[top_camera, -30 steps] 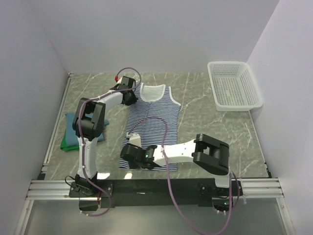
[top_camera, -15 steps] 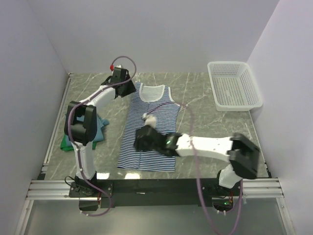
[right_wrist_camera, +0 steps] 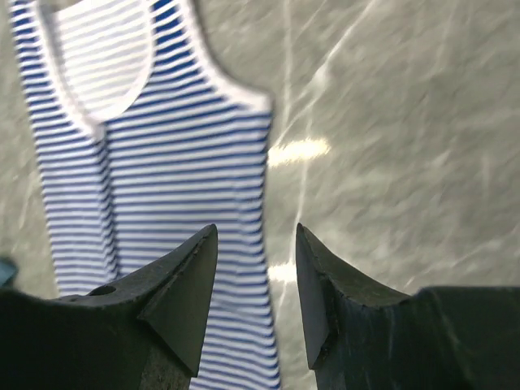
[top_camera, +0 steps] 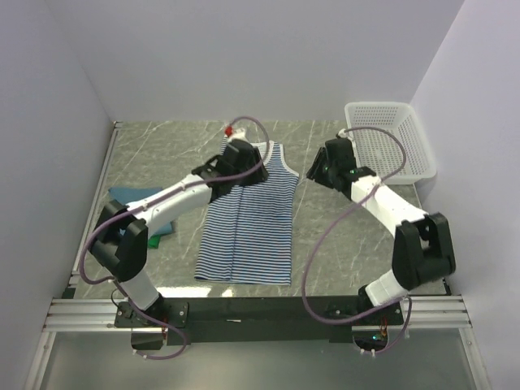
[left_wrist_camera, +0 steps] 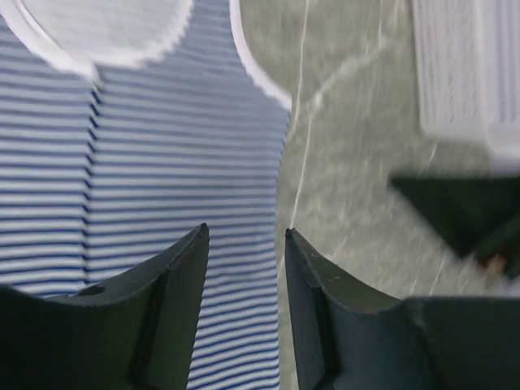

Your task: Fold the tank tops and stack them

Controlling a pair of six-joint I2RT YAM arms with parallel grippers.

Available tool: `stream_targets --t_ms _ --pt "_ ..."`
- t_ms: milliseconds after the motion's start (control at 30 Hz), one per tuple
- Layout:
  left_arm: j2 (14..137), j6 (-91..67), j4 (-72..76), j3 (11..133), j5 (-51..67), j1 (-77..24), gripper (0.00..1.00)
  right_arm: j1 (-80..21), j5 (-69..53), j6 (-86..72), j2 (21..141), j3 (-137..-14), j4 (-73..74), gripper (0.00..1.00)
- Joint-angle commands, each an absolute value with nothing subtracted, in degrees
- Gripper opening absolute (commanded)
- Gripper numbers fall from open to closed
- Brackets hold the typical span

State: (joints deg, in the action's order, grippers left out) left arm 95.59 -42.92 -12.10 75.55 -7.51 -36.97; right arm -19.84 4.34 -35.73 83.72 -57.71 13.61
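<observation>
Striped top (top_camera: pixel 246 231) is lying long-ways, its upper middle sitting under your open left tool (left_wrist_camera: pixel 244 236), open right tool (right_wrist_camera: pixel 256 231) just beside.

L arm (top_camera: pixel 175 197) hides striped top (top_camera: pixel 248 231) neckline, most of teal top (top_camera: pixel 122 193) & green top (top_camera: pixel 162 234); wrist views blurry.

White-black arms (top_camera: pixel 183 195), purple cables (top_camera: pixel 306 272), red plug (top_camera: pixel 229 130) perhaps.

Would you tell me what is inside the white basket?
The white basket shows only bare mesh floor; the right arm's cable covers a strip at its left.
</observation>
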Motion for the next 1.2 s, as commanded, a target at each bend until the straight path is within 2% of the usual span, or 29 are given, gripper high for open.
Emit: stream_targets --t_ms 0,167,333,767,1167 --pt "93.17 -45.44 -10.29 71.74 -10.02 -41.90 0.47 -16.01 0.18 -29.53 90.34 -65.72 16.08 0.51" --pt "95.70 -47.45 -9.40 70.49 -11.95 -49.12 0.45 -11.44 -0.96 -27.60 100.00 -73.73 19.16 0.50" --pt "97.82 -49.74 -7.83 67.86 -12.92 -54.84 0.45 -10.02 -2.45 -27.16 104.67 -78.66 20.57 0.50" --pt "97.30 -57.83 -3.08 56.17 -14.41 -65.39 0.44 -14.76 -2.47 -28.30 113.89 -82.17 18.89 0.49" --pt "96.15 -61.00 -0.71 51.86 -15.64 -72.42 0.45 -16.61 2.20 -29.88 120.23 -86.40 19.51 0.45"
